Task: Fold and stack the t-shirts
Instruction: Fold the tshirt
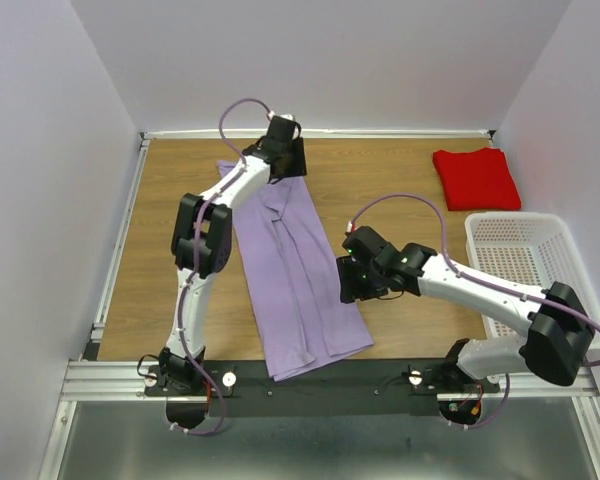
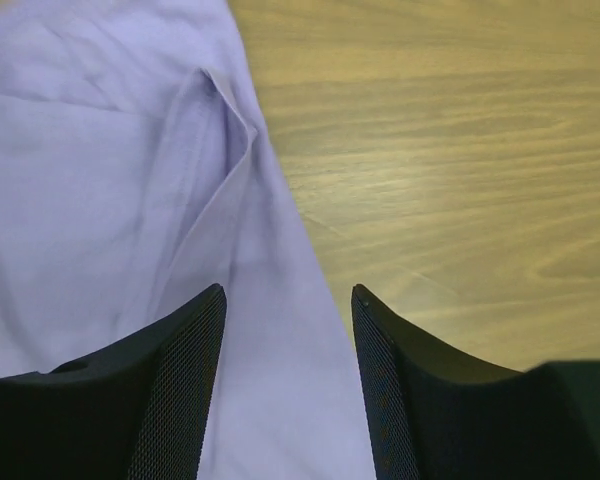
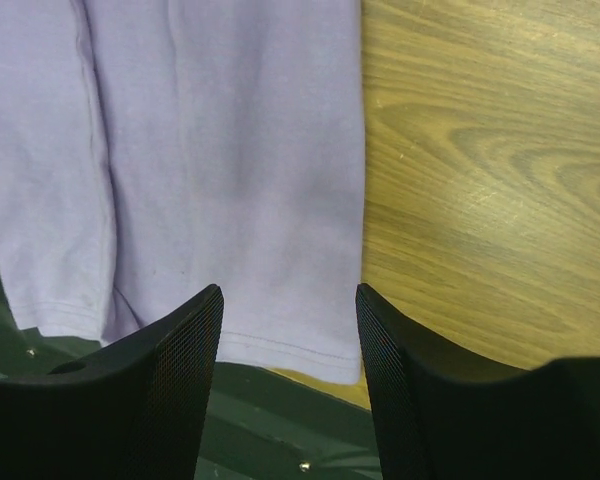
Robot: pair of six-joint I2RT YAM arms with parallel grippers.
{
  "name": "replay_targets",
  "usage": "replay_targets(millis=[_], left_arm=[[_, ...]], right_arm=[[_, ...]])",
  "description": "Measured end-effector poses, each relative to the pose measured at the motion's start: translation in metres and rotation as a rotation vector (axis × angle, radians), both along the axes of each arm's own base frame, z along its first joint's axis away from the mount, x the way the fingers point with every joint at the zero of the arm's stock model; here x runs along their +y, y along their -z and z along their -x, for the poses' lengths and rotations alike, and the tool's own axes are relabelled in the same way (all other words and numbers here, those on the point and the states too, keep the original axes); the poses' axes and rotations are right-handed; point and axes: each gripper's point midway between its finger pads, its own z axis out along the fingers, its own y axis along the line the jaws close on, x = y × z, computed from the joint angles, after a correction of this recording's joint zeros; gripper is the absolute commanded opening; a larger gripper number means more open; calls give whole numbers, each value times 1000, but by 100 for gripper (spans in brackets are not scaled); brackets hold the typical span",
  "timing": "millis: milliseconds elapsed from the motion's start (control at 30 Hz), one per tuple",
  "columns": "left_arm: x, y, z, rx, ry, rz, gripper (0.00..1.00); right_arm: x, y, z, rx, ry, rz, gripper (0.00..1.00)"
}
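i see the lavender t-shirt lying in a long strip down the wooden table, hem over the near edge, the red t-shirt folded far right, and my left gripper and right gripper above the lavender cloth, jaws apart.

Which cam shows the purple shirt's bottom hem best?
Right wrist. It has the hem of the purple shirt close up, with the stitching clear, lying past the near edge of the table. Top external shows the whole shirt, but the hem is small. Left wrist shows only a folded upper part, no hem.
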Motion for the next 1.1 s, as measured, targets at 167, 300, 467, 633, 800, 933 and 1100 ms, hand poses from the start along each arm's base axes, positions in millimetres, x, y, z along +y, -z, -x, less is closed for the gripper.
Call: replay_targets(millis=[167,300,467,633,800,933,1100], left_arm=[[28,-118,36,-167,-59,33,70],[49,-169,91,-242,-68,74,70],[54,-124,184,-136,-37,77,71],[67,-24,287,137,-21,15,70],[81,-1,296,193,-94,6,64],[72,-4,246,154,-143,9,63],[59,-7,180,95,-166,-6,63]], right_arm=[[-10,3,7,4,28,-15,60],[-23,18,16,40,53,15,51],[-38,34,29,98,75,37,50],[-39,40,41,149,59,31,50],[-38,40,42,156,47,27,50],[-36,39,42,157,34,26,50],[-31,34,37,147,29,13,50]])
